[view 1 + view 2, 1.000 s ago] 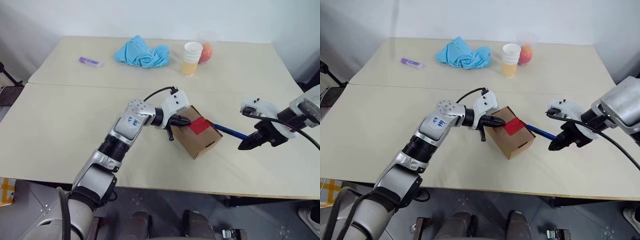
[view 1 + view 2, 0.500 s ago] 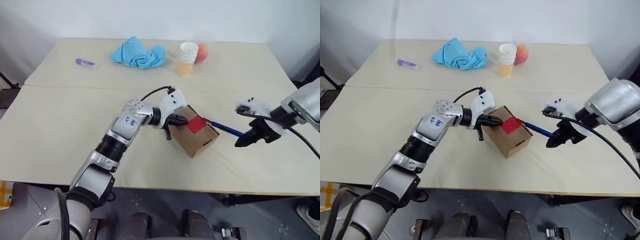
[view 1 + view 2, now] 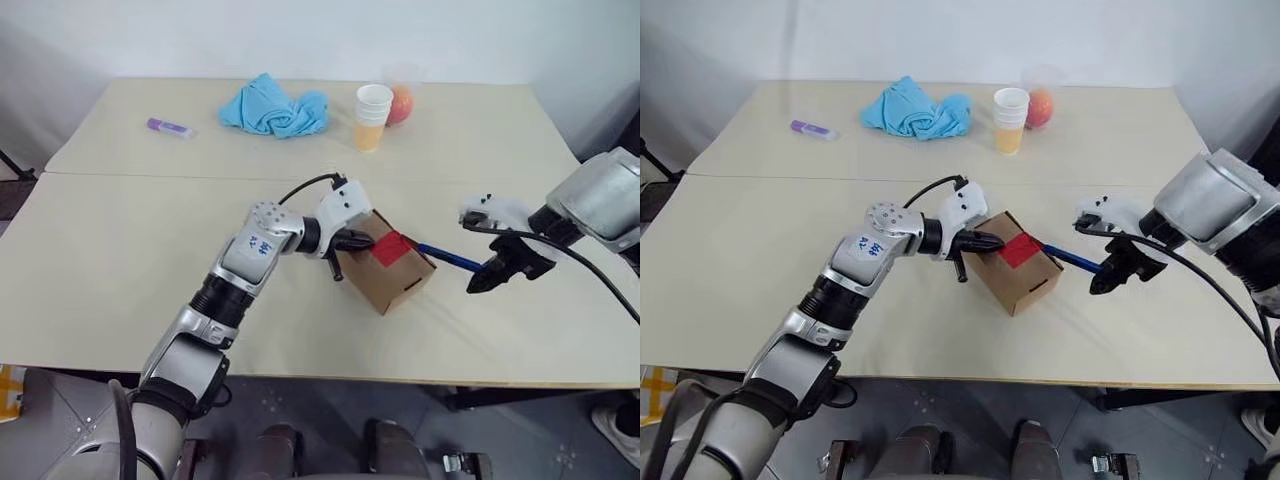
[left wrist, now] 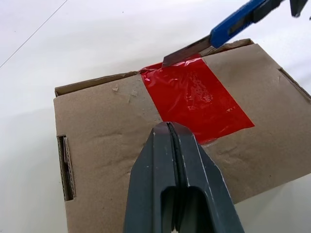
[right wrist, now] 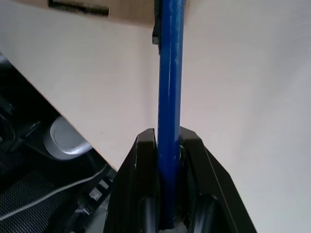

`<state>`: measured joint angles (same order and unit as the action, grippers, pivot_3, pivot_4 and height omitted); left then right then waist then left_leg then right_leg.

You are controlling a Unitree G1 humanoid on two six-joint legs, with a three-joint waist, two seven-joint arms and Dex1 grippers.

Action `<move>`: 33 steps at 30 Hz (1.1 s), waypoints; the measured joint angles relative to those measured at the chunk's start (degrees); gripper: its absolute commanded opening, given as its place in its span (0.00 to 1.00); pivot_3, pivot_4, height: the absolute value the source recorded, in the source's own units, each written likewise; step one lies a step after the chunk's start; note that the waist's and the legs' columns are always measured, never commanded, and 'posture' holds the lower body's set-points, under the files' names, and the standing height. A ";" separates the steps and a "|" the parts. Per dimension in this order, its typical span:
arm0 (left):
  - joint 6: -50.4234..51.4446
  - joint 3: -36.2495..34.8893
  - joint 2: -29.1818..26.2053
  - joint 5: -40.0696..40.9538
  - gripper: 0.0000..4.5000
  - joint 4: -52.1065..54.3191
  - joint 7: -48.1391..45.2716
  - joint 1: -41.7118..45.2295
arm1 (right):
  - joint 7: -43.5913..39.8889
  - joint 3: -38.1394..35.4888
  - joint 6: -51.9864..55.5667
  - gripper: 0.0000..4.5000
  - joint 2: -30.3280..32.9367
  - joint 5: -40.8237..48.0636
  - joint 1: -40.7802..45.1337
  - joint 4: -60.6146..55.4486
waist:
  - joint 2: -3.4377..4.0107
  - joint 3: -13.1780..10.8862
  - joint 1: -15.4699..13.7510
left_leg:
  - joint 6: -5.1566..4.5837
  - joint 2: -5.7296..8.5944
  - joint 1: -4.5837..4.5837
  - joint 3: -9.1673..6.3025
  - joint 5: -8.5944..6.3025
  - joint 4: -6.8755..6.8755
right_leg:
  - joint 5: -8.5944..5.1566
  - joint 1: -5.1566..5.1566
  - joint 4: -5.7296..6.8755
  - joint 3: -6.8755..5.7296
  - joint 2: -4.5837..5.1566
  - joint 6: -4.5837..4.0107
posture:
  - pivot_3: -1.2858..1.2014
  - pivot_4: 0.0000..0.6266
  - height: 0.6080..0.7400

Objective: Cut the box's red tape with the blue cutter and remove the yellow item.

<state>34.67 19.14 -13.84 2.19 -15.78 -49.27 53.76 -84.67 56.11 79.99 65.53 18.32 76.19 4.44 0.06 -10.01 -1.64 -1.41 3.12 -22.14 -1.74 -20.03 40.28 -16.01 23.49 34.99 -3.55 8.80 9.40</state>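
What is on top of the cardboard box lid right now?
The red tape lies across the box lid. The blue cutter has its blade at the tape's far edge, and the shut left gripper rests against the lid. The box's inside is covered.

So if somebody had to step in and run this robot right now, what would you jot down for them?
Left gripper: shut, fingertips pressed on the box lid beside the red tape, steadying it.
Right gripper: shut on the blue cutter, blade tip at the tape's far edge.
Done: cutter picked up and brought to the tape.
Left: the tape looks uncut, so slice it, open the lid and take out the yellow item, which is hidden for now.
Far side of the table: blue cloth, paper cups, a reddish fruit, a purple stick.
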 measured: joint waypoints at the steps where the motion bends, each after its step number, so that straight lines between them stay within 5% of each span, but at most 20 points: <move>1: 0.15 -0.02 0.03 0.00 0.00 0.13 0.02 -0.04 | -0.30 0.02 -0.13 0.04 0.05 -0.47 0.00 0.00 | 0.00 0.00 -0.01 | 0.00 0.00 0.00 0.00 0.00 0.00 | 0.00 0.00 -0.01 0.00 0.00 0.00 | 0.52 0.24 1.00; 29: 1.41 -0.04 -0.06 0.03 0.00 1.51 0.29 -0.34 | -2.90 -1.31 -0.38 0.04 6.33 -1.21 -5.95 -5.46 | 0.00 0.00 -0.05 | 0.01 0.00 -0.05 -0.02 -0.01 -0.08 | 0.00 0.03 -0.12 -0.02 0.01 0.00 | 0.52 0.24 1.00; 33: 1.47 -0.28 -0.12 0.06 0.00 1.56 0.36 -0.40 | -3.43 -5.74 -1.88 0.04 8.55 1.40 -5.22 -5.80 | 0.00 0.00 0.03 | 0.01 -0.01 -0.06 0.03 -0.01 -0.10 | 0.00 0.05 -0.14 0.00 0.01 0.00 | 0.52 0.24 1.00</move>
<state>36.15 18.87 -13.96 2.25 -14.22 -48.91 53.36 -88.10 50.37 78.10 74.08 19.71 70.97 -1.36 0.06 -10.01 -1.61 -1.40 3.11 -22.19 -1.71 -20.04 40.18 -16.01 23.53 34.85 -3.55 8.80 9.40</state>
